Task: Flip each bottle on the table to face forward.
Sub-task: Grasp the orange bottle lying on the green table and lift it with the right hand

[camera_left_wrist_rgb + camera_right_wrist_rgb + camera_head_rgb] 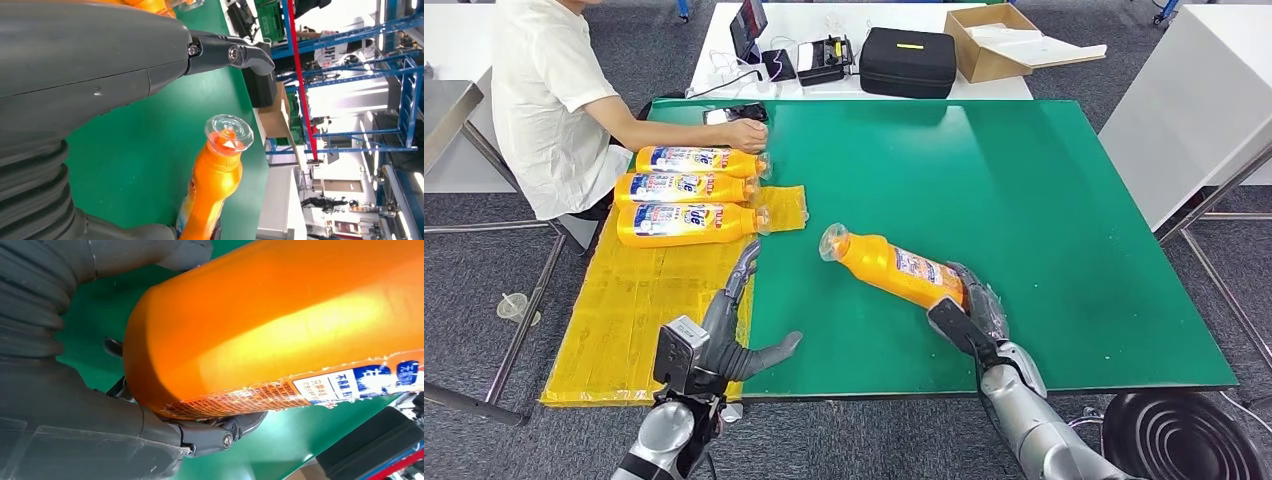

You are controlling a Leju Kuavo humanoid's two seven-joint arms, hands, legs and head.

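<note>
Green table point(1044, 220), with a yellow mat point(639, 300) at its left. Three orange detergent bottles point(686, 222) lie on the mat. My right hand point(969, 310) grips a fourth bottle point(892, 268) by its base, near centre. My left hand point(729, 335) rests open, empty.

— Anything legible on the three orange bottles point(686, 190) at the green table's point(1024, 200) left edge?
— Big blue "ide" on each label.
— And on the held bottle point(280, 325)?
— Chinese characters on a blue-and-white label, fine print too small.
</note>
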